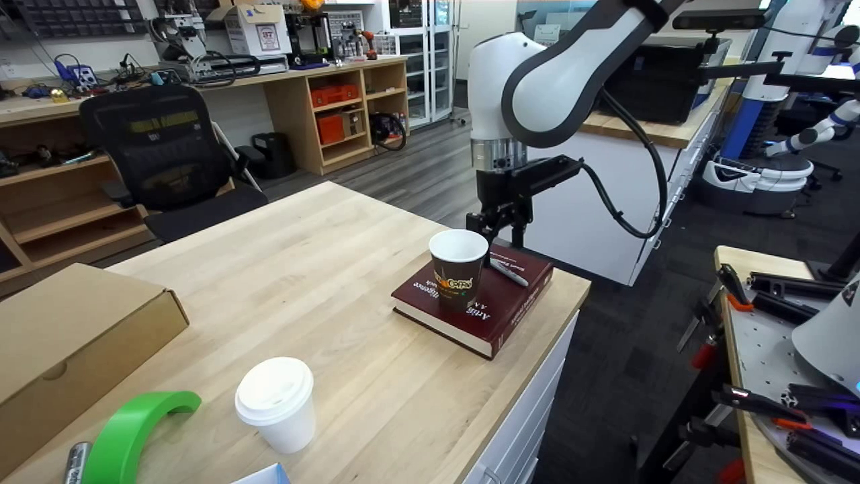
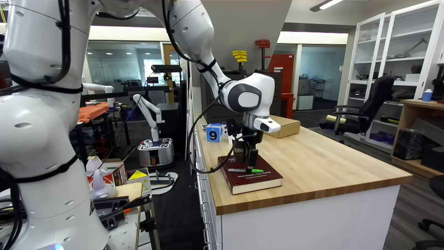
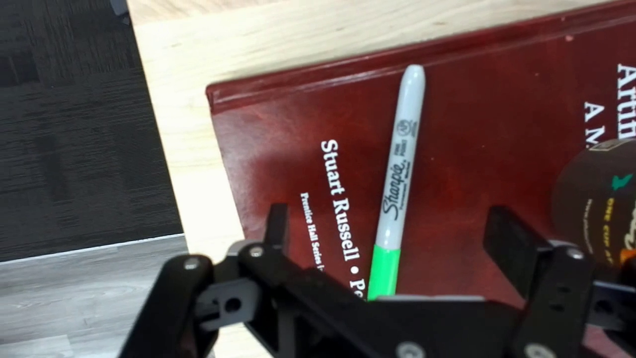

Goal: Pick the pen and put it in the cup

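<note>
Grey-and-green pen [image 3: 397, 174] lies flat on book [image 3: 472, 124], left of cup [image 3: 591, 204] in the wrist view; gripper [image 3: 390, 226] spread wide astride the pen, holding nothing, presumably so set to pinch it crosswise.

A gripper [image 3: 395, 236] spreads its black fingers [image 3: 512, 251] on either side of a gray pen [image 3: 401, 164] lying on a dark red book [image 3: 472, 134], the pen's green end partly hidden by the gripper. A dark brown cup [image 3: 586, 199], partly out of frame, appears at right. The book rests on a pale wooden table [image 3: 174, 144]; floor [image 3: 79, 139] shows at left.
</note>
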### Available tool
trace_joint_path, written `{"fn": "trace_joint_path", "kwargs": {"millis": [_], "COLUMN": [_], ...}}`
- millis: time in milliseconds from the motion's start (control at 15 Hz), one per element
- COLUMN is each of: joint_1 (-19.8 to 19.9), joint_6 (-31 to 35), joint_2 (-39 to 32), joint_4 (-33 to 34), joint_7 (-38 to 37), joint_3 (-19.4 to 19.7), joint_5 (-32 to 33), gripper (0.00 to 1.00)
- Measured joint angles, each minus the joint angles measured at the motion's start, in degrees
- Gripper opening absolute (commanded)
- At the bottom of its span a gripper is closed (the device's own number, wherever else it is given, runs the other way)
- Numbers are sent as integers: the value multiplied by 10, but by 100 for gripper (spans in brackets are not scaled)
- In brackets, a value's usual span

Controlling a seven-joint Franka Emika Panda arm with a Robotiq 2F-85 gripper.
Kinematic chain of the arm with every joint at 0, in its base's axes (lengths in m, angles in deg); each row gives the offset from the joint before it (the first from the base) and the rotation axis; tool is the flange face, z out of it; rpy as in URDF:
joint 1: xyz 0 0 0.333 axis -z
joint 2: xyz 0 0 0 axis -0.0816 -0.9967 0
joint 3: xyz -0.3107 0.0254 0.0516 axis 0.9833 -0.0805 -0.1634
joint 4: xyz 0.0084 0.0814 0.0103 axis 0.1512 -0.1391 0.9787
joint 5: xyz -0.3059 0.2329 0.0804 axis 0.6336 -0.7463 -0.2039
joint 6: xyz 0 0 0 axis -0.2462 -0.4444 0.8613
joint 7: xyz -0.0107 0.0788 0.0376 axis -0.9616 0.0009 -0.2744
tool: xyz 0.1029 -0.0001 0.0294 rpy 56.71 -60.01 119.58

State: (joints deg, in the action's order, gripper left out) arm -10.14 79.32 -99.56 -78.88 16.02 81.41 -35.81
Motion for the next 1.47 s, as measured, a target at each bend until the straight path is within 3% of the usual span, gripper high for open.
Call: {"fn": "trace_joint_path", "kwargs": {"millis": [867, 933, 1000, 1467], "joint_1": [-1, -2, -2, -3], "joint_6": [1, 1, 1, 1], "joint_2": [-37, -42, -47, -55], "joint_4": [38, 43, 48, 62], "joint_7": [-29, -29, -29, -29], "joint_3": [25, 25, 25, 25], "joint_5": [21, 22, 22, 21], "gripper": [100, 75, 74, 29]}}
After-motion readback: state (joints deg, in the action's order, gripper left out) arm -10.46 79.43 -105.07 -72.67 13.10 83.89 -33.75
